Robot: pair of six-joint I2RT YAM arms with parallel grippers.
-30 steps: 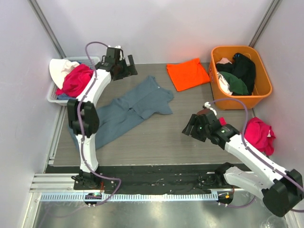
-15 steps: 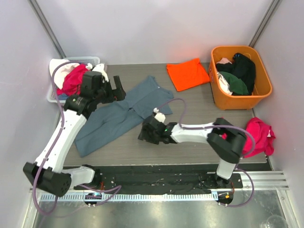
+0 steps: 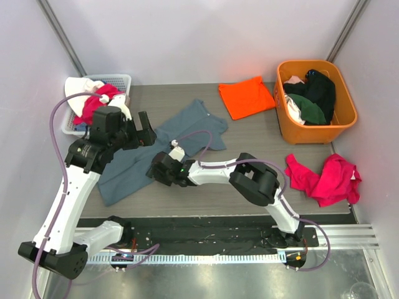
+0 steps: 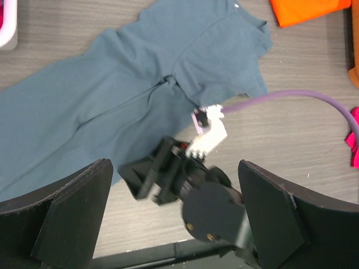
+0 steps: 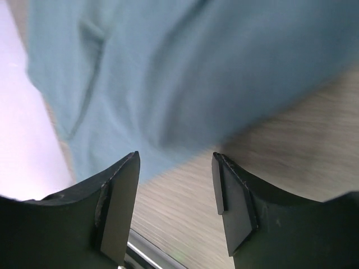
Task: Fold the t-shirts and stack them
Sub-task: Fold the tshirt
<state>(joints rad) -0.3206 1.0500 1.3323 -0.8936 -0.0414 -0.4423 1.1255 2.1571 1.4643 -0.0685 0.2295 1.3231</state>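
The slate blue-grey t-shirt [image 3: 187,132] lies spread and creased on the table, running from centre to near left. The orange t-shirt [image 3: 246,96] lies folded at the back. My left gripper [image 3: 148,129] hovers over the blue shirt's left part, wide open and empty [image 4: 171,216]. My right gripper [image 3: 154,169] reaches far left to the shirt's near edge. It is open with only bare table between its fingers [image 5: 175,196], and the blue shirt [image 5: 185,73] lies just beyond them. The left wrist view looks down on the right gripper [image 4: 154,179] and the shirt [image 4: 140,95].
A white basket [image 3: 122,78] of clothes stands at the back left. An orange tub [image 3: 345,118] of dark garments stands at the back right. A magenta garment [image 3: 324,177] lies at the right edge. A black strip [image 3: 206,225] borders the near edge.
The left arm rose from near the back basket and moved over the blue shirt. The right arm swept left across the table to the shirt's near edge. The magenta garment's left part is no longer hidden by the right arm.
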